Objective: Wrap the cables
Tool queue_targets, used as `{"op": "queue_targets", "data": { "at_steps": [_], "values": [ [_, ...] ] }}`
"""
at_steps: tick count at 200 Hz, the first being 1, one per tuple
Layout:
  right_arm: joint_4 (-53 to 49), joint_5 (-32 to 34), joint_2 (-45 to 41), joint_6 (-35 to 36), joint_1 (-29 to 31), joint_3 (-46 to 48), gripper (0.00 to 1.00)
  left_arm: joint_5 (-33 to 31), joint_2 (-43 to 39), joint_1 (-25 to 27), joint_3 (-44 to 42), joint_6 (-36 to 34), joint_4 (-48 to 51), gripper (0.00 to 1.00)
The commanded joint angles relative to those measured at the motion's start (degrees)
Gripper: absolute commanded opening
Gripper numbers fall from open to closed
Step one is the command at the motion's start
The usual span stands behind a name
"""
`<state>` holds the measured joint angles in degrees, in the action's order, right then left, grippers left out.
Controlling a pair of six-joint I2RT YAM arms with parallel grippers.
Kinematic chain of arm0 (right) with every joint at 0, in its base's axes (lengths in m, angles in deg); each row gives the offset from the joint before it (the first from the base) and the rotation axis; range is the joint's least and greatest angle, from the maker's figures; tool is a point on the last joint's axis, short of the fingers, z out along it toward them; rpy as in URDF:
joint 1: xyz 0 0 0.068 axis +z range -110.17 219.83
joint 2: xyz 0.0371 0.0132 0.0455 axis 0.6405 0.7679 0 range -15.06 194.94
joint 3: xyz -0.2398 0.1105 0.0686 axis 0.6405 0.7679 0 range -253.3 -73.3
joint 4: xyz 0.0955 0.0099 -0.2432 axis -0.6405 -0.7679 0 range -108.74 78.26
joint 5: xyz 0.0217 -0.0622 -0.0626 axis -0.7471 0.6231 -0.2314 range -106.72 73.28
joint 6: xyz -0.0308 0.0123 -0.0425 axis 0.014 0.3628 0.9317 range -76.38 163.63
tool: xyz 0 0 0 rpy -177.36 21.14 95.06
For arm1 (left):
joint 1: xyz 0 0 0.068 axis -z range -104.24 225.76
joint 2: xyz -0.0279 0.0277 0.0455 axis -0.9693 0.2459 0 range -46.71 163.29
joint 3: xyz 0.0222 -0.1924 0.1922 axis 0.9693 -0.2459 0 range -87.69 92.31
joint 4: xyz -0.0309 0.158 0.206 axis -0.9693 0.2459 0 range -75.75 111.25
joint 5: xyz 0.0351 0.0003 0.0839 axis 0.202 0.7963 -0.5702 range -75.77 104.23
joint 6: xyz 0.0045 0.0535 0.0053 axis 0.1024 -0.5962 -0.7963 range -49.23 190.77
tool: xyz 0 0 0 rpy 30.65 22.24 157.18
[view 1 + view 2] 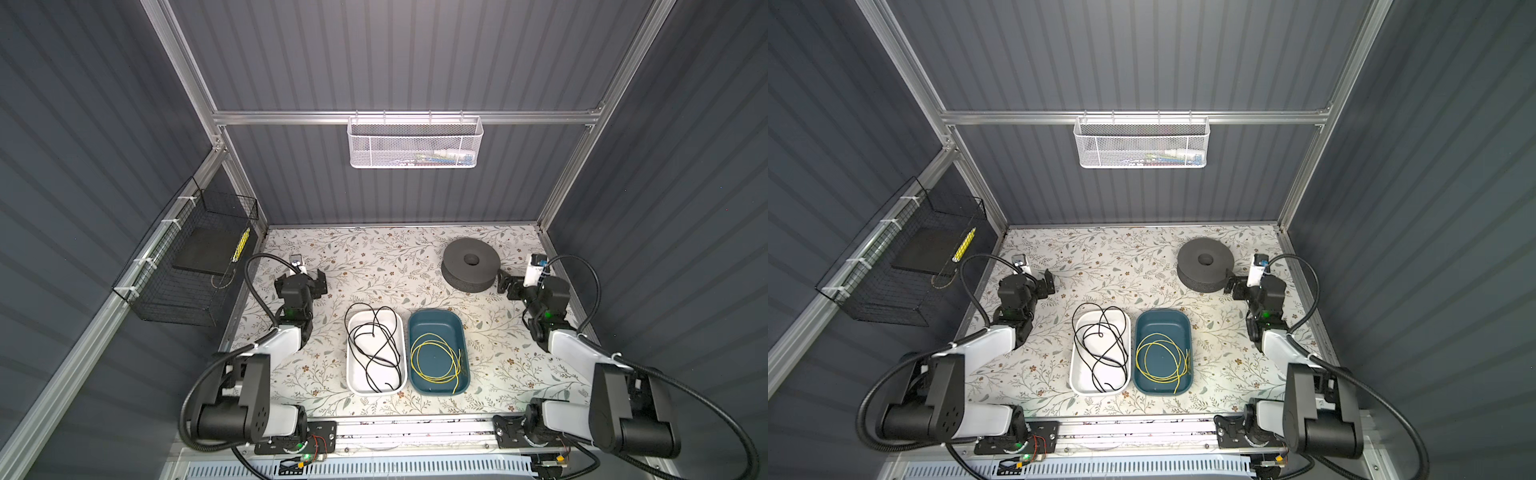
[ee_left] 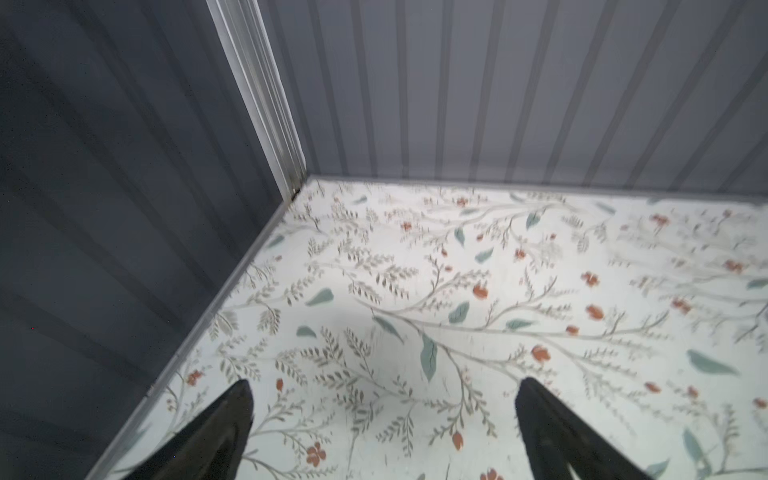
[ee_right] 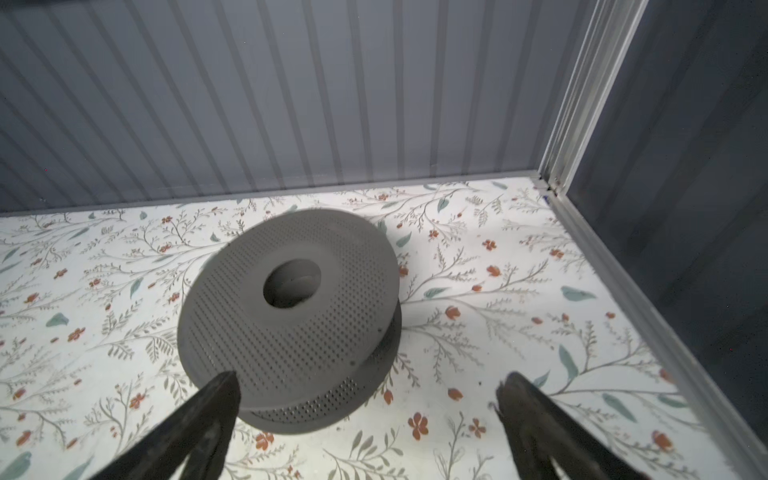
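a thin black wire (image 1: 376, 360) is seen in both top views, heaped in loose, tangled loops inside a white tray (image 1: 357, 376). one loop is draped over the tray's back left corner onto the tabletop (image 1: 374, 266). a thin yellow wire (image 1: 432, 336) is laid in a few loose rings inside a dark blue tray (image 1: 436, 324), with its ends pointed towards that tray's front right corner. the two trays are set side by side, almost touching, in the middle of the tabletop and closer to its front edge, the white one on the left.

a grey perforated spool (image 1: 465, 278) is stood flat near the back right corner of the tabletop, with its centre hole turned upwards.

the left hand (image 1: 305, 276) is held low near the left edge of the tabletop, well apart from both trays. in the left wrist view it (image 2: 384, 384) is shown released, its fingers spread wide over bare patterned surface with nothing between them.

the right hand (image 1: 513, 282) is held near the right edge, just beside the spool. in the right wrist view it (image 3: 370, 378) is likewise spread wide and nothing is grasped. one finger is seen in front of the spool's (image 3: 299, 345) lower rim, and whether it touches cannot be told.

a white mesh basket (image 1: 415, 143) is hung on the back wall rail, and a black wire basket (image 1: 187, 270) is fixed to the left wall.
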<state>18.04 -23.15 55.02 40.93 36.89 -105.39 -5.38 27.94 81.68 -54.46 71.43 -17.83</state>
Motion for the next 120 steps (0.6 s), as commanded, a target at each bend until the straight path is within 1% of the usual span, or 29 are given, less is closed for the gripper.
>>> {"op": "queue_targets", "data": {
  "at_steps": [1,8,15,28,36,41,44,51,53,59,64,70,82,87,91,98,115,120],
  "values": [
    [-20.7,11.1,-5.4,-0.4,5.4,-9.8,0.99,-0.7,-7.2,-0.3,4.3,2.7,12.1,0.99],
    [-27.0,14.3,-6.5,-1.6,7.4,-14.4,0.99,-0.5,-9.6,-0.3,6.2,3.7,16.0,0.99],
    [-34.5,15.8,-7.8,-5.0,8.6,-19.9,0.99,-1.1,-11.6,-0.3,8.6,6.1,20.6,0.99],
    [-48.7,13.1,-8.0,-12.5,8.5,-29.8,0.99,-3.7,-14.3,-0.3,14.1,13.4,30.8,0.99],
    [-53.7,12.0,-8.3,-16.8,8.3,-33.2,0.99,-5.4,-15.6,-0.3,18.4,19.5,38.9,0.99],
    [-55.7,12.5,-8.7,-22.0,8.1,-33.7,0.99,-6.6,-16.3,-0.3,21.1,23.1,44.6,0.99],
    [-56.6,11.5,-9.1,-24.7,7.6,-33.7,0.99,-7.4,-16.7,-0.3,22.5,24.7,47.2,0.99],
    [-55.3,4.4,-10.1,-27.0,5.6,-32.3,0.99,-9.1,-17.8,-0.3,24.5,26.8,52.6,0.99],
    [-54.7,2.5,-10.3,-27.5,5.1,-31.8,0.96,-9.4,-18.1,-0.3,24.7,27.2,53.4,1.00],
    [-54.3,-0.8,-10.4,-28.8,4.2,-31.1,0.85,-9.2,-19.4,-0.3,24.5,28.2,54.4,0.99],
    [-55.7,-1.7,-9.9,-29.4,4.1,-31.6,0.75,-7.6,-20.6,-0.3,23.9,27.7,53.9,1.00],
    [-58.2,-2.3,-9.0,-29.3,4.5,-32.9,0.66,-4.1,-22.0,-0.3,22.5,26.2,52.8,1.00],
    [-63.8,-1.1,-6.6,-29.5,6.2,-35.8,0.52,1.6,-23.9,-0.3,20.7,25.8,52.7,0.99],
    [-66.5,0.4,-5.4,-29.8,7.4,-37.2,0.43,2.5,-24.2,-0.3,20.4,26.9,53.9,0.99],
    [-68.6,2.1,-4.0,-30.0,8.8,-38.3,0.38,2.7,-24.2,-0.3,20.3,28.1,55.4,1.00],
    [-71.6,5.0,-2.5,-30.2,11.8,-39.9,0.34,3.0,-24.2,-0.3,20.2,30.2,58.1,0.99],
    [-78.0,13.0,0.8,-30.8,21.8,-43.6,0.33,5.4,-23.6,-0.3,19.2,31.7,62.8,0.99],
    [-79.0,14.4,1.9,-31.3,24.9,-44.2,0.33,6.1,-23.4,-0.3,18.9,31.8,63.7,0.99]
  ]
}}
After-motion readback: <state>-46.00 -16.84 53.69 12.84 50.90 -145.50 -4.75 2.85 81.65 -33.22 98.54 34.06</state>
